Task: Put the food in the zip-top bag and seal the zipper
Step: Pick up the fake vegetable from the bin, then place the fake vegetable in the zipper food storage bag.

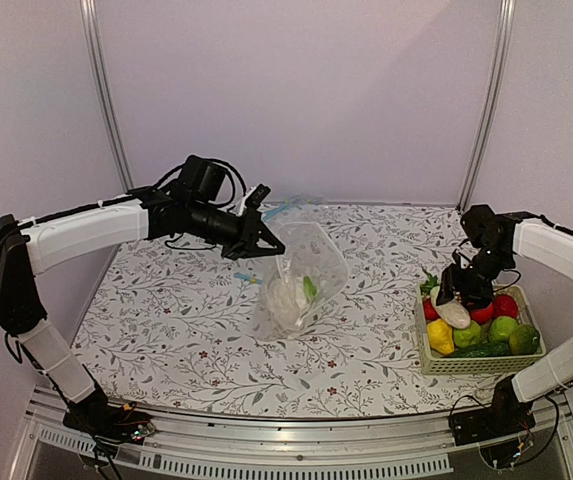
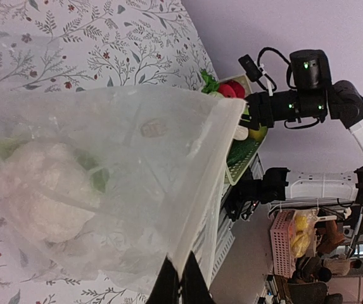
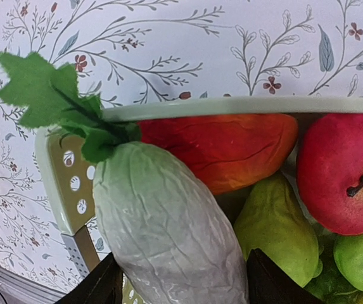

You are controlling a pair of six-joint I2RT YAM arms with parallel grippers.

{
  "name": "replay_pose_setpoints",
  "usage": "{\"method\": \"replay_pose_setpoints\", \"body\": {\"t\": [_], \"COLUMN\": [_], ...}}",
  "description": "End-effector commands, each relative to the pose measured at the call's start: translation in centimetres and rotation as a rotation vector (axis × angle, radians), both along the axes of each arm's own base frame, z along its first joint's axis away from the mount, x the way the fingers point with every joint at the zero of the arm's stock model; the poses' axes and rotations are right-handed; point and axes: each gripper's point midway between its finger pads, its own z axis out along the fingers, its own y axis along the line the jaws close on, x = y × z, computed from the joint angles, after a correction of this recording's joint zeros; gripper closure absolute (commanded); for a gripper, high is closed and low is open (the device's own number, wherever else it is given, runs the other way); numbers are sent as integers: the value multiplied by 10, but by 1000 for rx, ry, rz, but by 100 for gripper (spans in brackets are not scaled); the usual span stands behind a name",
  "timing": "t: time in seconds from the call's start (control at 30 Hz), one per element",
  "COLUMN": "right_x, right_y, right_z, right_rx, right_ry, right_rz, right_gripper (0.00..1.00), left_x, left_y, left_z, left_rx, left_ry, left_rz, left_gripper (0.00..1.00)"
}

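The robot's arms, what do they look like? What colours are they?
Both arms are white and black. The left arm and right arm have long, smooth white tube parts joined by chunky black joints. Thin black cables loop near the left wrist. The left gripper and right gripper are black, each with two pointy fingers. Little green lights glow on the right arm's black parts.

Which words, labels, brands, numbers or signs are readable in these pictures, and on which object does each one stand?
No text can be read.
A small mark on the zip-top bag: too blurred to read.
Nothing else in the three views carries writing.
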Motion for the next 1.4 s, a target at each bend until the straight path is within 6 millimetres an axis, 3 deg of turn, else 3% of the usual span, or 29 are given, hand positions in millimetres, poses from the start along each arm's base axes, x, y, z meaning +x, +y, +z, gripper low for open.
{"method": "replay_pose_setpoints", "body": {"t": [0.0, 0.27, 0.43, 0.6, 0.8, 1.0, 1.2, 1.37], "right_x": [4, 12, 13, 8, 4, 1, -5, -18], "right_y": [4, 8, 8, 0, 5, 51, 146, 211], "right_z": [2, -10, -11, 13, 60, 116, 163, 172], "right_rx": [-10, -20, -28, -58, -18, 83, 323, 374], "right_ry": [-15, 3, 5, -27, -109, -243, -351, -341], "right_rz": [22, 46, 46, 44, 52, 158, 313, 454], "right_gripper": [32, 29, 40, 47, 49, 49, 49, 50], "left_x": [6, 5, 4, 3, 4, 6, 7, 6], "left_y": [2, 3, 5, 5, 4, 2, 0, 0], "left_z": [9, 10, 10, 11, 10, 9, 8, 9], "left_rx": [-17, -17, -15, -14, -16, -20, -25, -24], "left_ry": [-20, -20, -19, -20, -20, -17, -11, -16], "left_rz": [10, 11, 15, 16, 14, 15, 14, 13], "left_gripper": [100, 100, 100, 100, 100, 100, 100, 100]}}
